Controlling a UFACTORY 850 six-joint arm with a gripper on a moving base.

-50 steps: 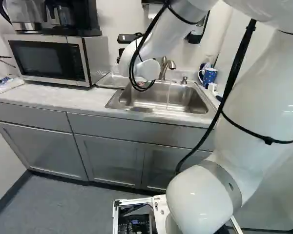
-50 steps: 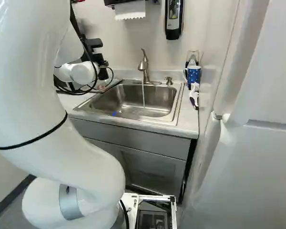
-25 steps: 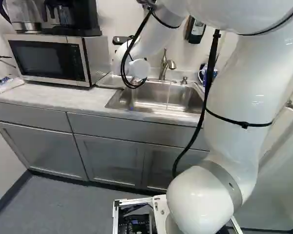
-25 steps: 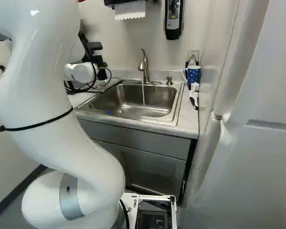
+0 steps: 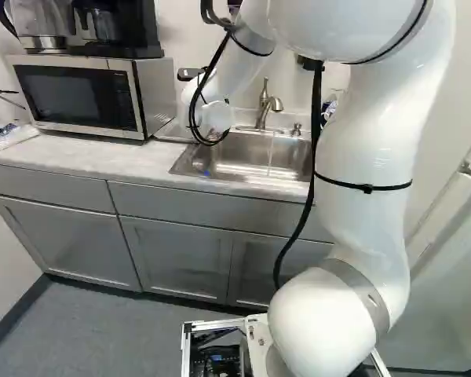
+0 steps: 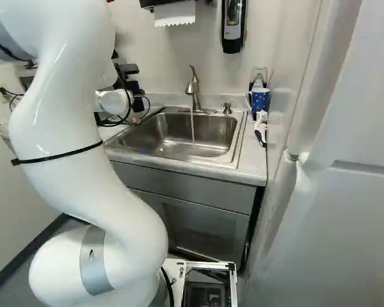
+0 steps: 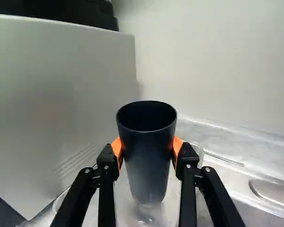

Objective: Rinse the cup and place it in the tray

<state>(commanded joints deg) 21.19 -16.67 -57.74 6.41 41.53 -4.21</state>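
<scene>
dark cup (image 7: 148, 165) | orange pads (image 7: 116, 147) gripping both sides | microwave (image 7: 61, 94) beside it

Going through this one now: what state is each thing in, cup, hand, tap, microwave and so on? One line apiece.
Cup: upright, mouth up; contents too dark to tell
Hand: closed on the cup, a pad on either side
Tap: on, stream falling into the sink
Microwave: door shut
Cabinet doors: shut
Paper towel: sheet hanging out
Blue mug: upright
</scene>
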